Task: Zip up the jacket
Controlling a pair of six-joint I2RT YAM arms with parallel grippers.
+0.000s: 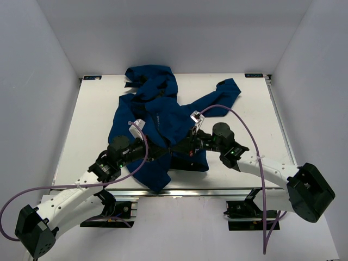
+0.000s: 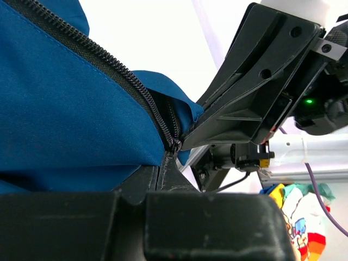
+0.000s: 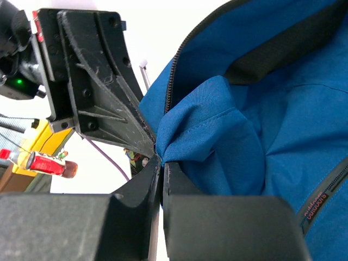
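The blue jacket (image 1: 157, 114) lies spread on the white table (image 1: 81, 136), hood at the far side, with one sleeve reaching right. Both grippers meet at its lower front edge. My left gripper (image 1: 163, 153) is shut, its tips (image 2: 166, 156) pinching the bottom end of the black zipper (image 2: 125, 81) where the blue fabric (image 2: 65, 109) ends. My right gripper (image 1: 182, 147) faces it almost tip to tip and is shut (image 3: 161, 161) on a bunched fold of the jacket's hem (image 3: 201, 130). A zipper line (image 3: 173, 81) runs up from there. The zipper's slider is at its bottom end, right at the gripper tips.
Purple cables (image 1: 239, 117) loop over both arms above the jacket. The right gripper's black body (image 2: 250, 92) fills the right of the left wrist view. The left gripper's body (image 3: 92, 81) stands close in the right wrist view. Colourful cloth (image 2: 296, 209) and a red bottle (image 3: 49, 163) lie beyond the table.
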